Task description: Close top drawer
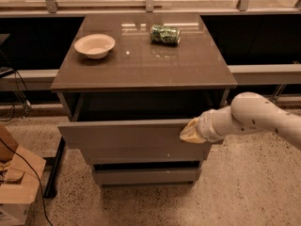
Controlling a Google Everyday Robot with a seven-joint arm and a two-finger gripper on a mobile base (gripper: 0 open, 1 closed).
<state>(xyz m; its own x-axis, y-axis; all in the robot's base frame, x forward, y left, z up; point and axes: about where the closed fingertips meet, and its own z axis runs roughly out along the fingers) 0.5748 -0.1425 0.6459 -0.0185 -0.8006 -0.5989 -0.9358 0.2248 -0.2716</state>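
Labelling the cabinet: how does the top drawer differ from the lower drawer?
The top drawer is pulled out; the lower drawer sits further in. The top drawer's front is wider and taller than the lower drawer's. Both fronts are grey, handleless. The gripper is at the top drawer's right end.

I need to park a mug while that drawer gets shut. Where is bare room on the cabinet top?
The cabinet top is bare across its front half, before the bowl and the green can, and in the gap between them. Crowded: the right end of the top drawer, where the tool sits.
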